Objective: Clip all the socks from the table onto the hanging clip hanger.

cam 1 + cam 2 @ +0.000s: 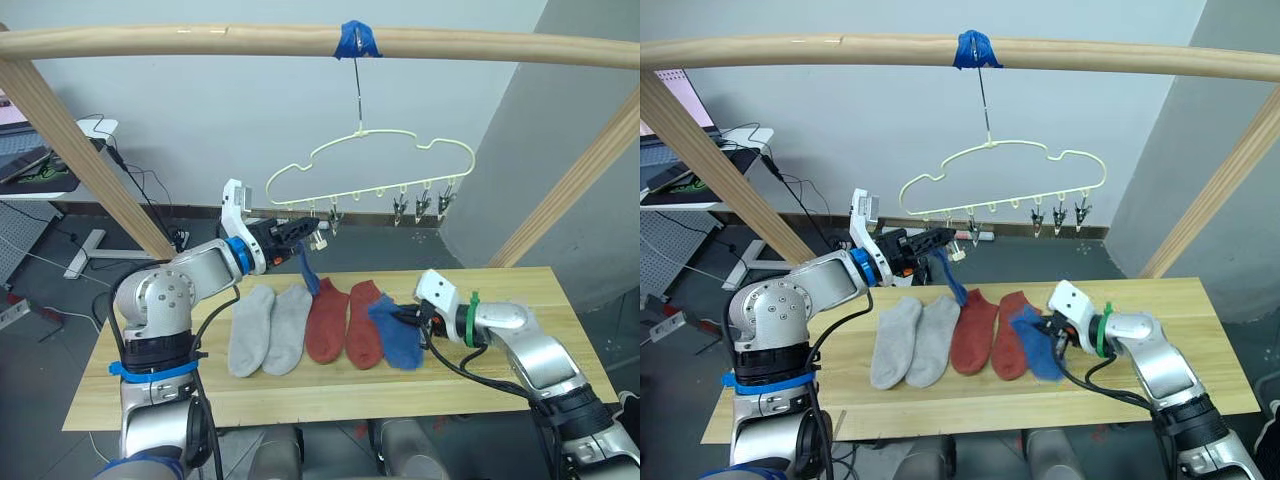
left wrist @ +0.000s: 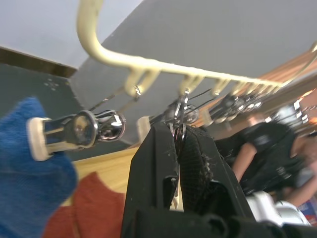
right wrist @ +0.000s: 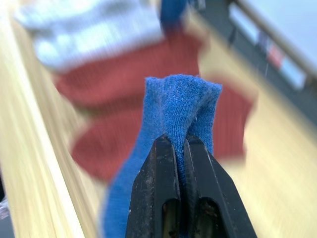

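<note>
Table: pale planks, socks laid in a row across the middle.
Beam: round wood overhead, blue tape where the hook hangs.
Clip hanger: pale yellow-green wire, hanging from the beam above the table, clips along its lower edge.
Grey socks: two, side by side, flat.
Red socks: two, just right of the grey pair.
Hung blue sock: dangling from a clip at the hanger's left end.
Second blue sock: on the table beside the red pair, one end pinched up.
Left gripper: raised to the hanger, fingers squeezed onto a metal clip.
Right gripper: low over the table, fingers clamped on the second blue sock's fabric.
</note>
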You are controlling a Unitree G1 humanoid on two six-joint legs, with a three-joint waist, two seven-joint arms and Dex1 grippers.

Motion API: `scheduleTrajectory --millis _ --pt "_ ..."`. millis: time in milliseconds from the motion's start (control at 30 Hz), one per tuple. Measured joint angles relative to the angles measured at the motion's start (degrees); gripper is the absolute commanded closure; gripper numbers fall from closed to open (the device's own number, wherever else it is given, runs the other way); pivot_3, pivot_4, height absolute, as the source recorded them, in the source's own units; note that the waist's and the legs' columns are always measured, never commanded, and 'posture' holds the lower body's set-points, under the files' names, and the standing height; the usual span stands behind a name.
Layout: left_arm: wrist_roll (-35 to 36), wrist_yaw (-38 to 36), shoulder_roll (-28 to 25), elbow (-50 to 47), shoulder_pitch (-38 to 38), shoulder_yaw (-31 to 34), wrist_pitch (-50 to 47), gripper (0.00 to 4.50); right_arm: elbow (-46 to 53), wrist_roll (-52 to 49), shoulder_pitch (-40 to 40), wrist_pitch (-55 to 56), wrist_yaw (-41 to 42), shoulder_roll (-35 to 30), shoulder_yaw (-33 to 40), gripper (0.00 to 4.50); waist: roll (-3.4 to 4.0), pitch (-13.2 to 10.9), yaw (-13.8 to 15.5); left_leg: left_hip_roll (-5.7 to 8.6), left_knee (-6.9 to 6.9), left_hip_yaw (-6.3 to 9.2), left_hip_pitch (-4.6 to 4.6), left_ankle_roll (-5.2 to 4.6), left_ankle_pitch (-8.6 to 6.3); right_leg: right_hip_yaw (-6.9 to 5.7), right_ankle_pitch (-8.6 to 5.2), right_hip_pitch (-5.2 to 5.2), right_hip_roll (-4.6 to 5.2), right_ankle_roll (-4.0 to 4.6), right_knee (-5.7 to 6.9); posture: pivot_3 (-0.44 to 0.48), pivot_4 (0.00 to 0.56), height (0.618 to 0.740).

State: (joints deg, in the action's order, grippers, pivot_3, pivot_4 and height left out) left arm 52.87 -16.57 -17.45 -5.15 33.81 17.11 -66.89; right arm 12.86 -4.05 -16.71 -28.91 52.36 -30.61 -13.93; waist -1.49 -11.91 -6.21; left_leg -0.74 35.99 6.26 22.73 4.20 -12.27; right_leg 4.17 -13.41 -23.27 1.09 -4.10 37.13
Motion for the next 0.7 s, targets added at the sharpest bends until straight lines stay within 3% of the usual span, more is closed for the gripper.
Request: scheduleTrajectory --millis 233,700 --pt "5.41 5.31 2.43 1.57 1.46 4.56 -4.39 4.42 0.99 5.85 -5.64 3.58 -4.51 2.40 -6.35 4.43 0.00 0.00 0.55 0.01 -0.04 0.01 0.14 0.01 -0.01 -0.02 0.00 -0.07 0.03 0.00 -0.13 -0.078 0.178 0.740" --pt "10.69 9.62 2.45 2.32 1.90 6.73 -7.65 4.42 -3.05 11.93 -11.37 11.32 -10.59 6.17 -7.95 4.43 0.00 0.00 1.16 0.01 -0.06 0.01 0.12 0.02 -0.01 -0.02 0.00 -0.09 0.03 0.02 -0.11 -0.078 0.174 0.740"
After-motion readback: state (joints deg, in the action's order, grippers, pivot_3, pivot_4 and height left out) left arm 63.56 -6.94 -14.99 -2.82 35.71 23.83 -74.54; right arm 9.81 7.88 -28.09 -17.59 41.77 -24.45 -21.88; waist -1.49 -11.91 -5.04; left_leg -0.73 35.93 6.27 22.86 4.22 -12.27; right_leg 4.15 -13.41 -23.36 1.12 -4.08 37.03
